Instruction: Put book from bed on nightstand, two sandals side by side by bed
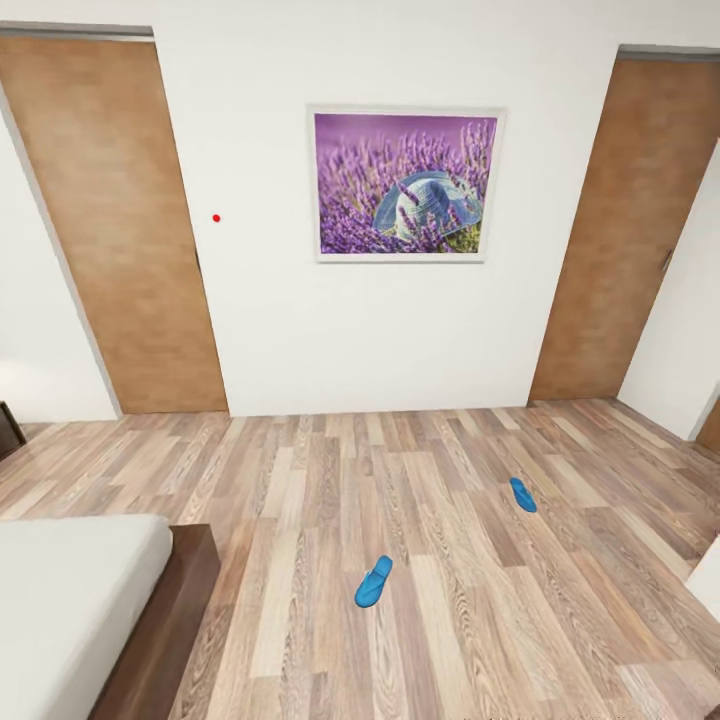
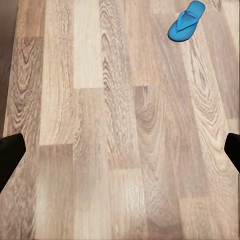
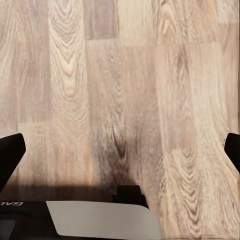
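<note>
Two bright blue sandals lie apart on the wood-plank floor: the nearer sandal [image 1: 373, 582] in the middle of the head view, the farther sandal [image 1: 523, 494] to its right. The nearer sandal [image 2: 186, 20] also shows in the left wrist view, well ahead of my left gripper [image 2: 120, 155], whose black fingertips [image 2: 10, 152] stand wide apart, open and empty. My right gripper [image 3: 120, 157] is open too, over bare floor. The bed [image 1: 70, 590] with its pale mattress and dark brown frame fills the lower left corner. The book and nightstands are out of view.
A white wall with a framed lavender picture [image 1: 405, 185] faces me, flanked by two brown wooden doors [image 1: 115, 230] [image 1: 630, 230]. A dark furniture corner [image 1: 8, 430] shows at the left edge. Part of my own base [image 3: 95, 217] shows in the right wrist view.
</note>
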You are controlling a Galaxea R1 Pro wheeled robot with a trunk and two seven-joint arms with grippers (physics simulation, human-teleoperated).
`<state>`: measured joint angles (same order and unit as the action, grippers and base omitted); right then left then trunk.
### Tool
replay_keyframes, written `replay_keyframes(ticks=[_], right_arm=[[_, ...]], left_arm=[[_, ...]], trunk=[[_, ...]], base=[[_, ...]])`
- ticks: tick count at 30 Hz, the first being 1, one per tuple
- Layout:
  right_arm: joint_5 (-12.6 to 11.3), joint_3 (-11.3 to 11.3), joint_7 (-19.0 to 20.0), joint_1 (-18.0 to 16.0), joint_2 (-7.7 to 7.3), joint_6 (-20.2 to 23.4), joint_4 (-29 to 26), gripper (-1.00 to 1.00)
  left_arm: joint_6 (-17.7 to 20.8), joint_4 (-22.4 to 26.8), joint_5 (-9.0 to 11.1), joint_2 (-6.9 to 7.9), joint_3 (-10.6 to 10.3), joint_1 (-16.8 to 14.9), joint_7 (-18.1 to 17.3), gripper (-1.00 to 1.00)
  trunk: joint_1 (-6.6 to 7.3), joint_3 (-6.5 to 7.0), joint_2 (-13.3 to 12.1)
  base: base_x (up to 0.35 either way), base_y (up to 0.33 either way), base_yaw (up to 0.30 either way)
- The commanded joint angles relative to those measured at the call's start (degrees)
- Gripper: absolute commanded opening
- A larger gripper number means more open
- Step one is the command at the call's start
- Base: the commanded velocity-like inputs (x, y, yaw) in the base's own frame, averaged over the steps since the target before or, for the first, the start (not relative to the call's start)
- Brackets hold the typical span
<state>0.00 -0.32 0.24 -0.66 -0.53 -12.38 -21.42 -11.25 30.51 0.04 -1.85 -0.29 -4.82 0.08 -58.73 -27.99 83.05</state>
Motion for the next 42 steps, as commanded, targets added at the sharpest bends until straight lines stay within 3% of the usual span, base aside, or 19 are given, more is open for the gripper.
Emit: replay_keyframes(ticks=[1,18,29,42], right_arm=[[0.0,0.0,0.0,0.0,0.00,-0.2,0.1,1.00],[0.1,0.0,0.0,0.0,0.08,-0.2,0.1,1.00],[0.3,0.0,0.0,0.0,0.18,-0.2,0.1,1.00],[0.3,-0.2,0.0,0.0,0.08,-0.2,0.1,1.00]], left_arm=[[-0.2,0.0,0.0,0.00,0.0,0.0,0.0,1.00],[-0.2,0.0,0.0,0.00,0.0,0.0,0.0,1.00],[-0.2,0.0,0.0,0.02,0.0,0.0,0.0,1.00],[-0.2,0.0,0.0,0.00,-0.1,0.0,-0.1,1.00]], trunk=[[0.00,-0.04,0.0],[0.00,0.08,0.0],[0.00,0.08,0.0],[0.00,0.08,0.0]], base=[[0.001,0.001,-0.279],[0.029,0.022,-0.248],[0.229,0.183,-0.022],[0.051,0.040,0.000]])
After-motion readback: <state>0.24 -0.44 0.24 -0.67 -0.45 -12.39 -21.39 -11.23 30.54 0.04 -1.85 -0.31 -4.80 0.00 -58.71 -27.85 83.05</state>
